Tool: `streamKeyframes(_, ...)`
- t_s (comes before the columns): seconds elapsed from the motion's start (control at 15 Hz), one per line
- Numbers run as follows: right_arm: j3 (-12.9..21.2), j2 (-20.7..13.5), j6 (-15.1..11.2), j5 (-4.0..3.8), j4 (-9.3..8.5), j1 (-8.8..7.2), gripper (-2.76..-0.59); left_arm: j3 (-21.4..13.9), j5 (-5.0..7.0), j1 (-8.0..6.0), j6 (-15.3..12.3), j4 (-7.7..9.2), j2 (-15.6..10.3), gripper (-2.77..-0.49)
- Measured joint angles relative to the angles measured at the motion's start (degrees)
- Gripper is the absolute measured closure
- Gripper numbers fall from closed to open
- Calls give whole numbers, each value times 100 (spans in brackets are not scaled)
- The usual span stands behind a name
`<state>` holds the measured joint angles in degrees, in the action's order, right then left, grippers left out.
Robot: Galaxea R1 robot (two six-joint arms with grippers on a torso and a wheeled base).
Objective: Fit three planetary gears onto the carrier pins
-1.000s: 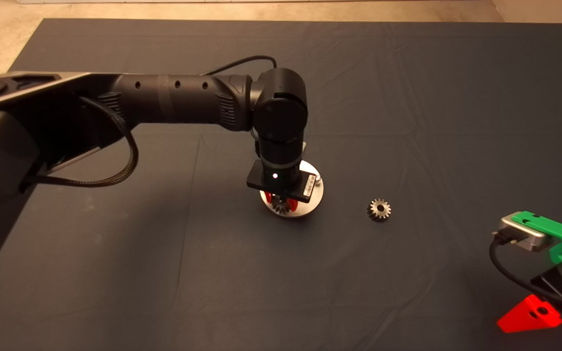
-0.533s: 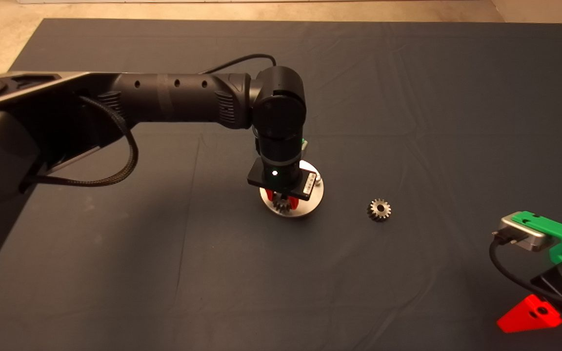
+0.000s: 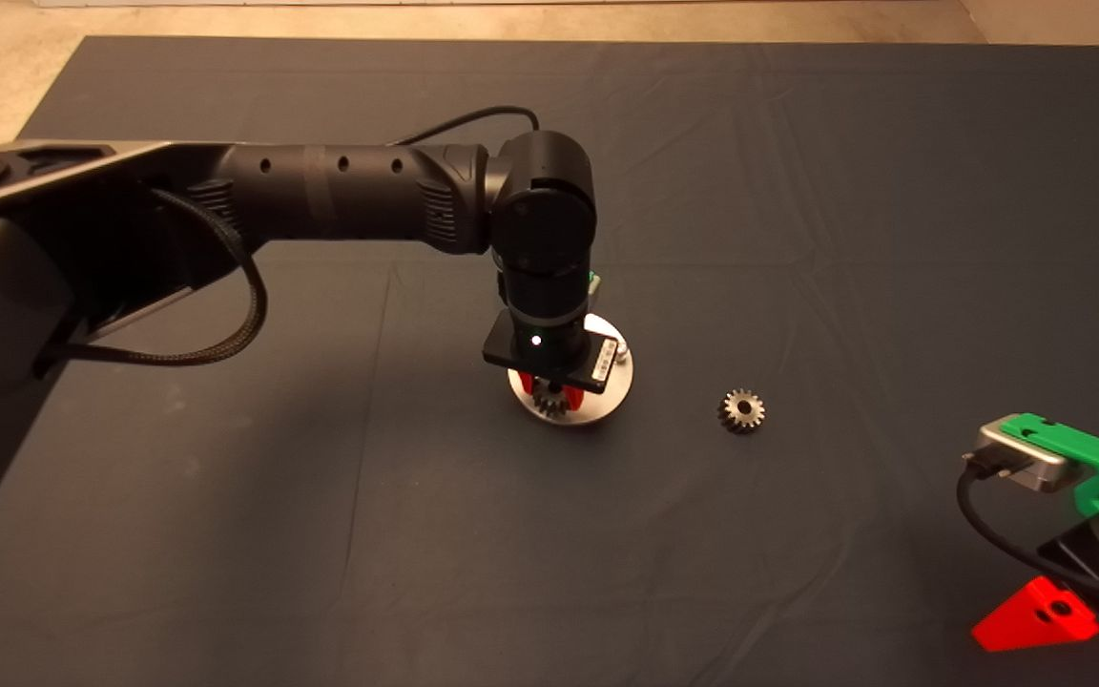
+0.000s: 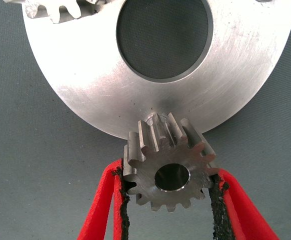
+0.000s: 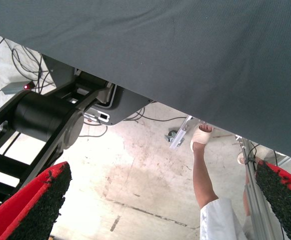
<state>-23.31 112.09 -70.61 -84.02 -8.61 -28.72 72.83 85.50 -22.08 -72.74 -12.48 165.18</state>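
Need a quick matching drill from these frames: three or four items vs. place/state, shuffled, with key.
Column 1:
1. held gear
2. loose gear
3. right claw
4. round plate

Column 2:
A. open, parked at the mat's lower right edge
B. clamped in the left claw over the plate's rim
C. alone on the mat, right of the plate
D. flat on the mat, large centre hole

Pairs: 1-B, 2-C, 3-A, 4-D

Mat (image 5: 185, 45) edge, floor (image 5: 135, 185), a person's leg (image 5: 203, 175).

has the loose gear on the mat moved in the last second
No. The loose gear lies at the same spot on the mat, the same way off the round plate, where the left tool holds another gear.
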Motion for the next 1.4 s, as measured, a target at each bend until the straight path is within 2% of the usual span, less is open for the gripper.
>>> streamKeyframes(0.2, 0, -2, 0, -2, -1, 0, -275, -87, -37, -2, -88, -16, -41, -92)
streamKeyframes(0.67, 0, -2, 0, 0, -1, 0, -275, -94, -67, 0, -43, -16, -57, -92)
streamKeyframes(1.4, 0, -5, 0, 0, 1, 0, -275, -100, -128, -2, 30, -9, -79, -128)
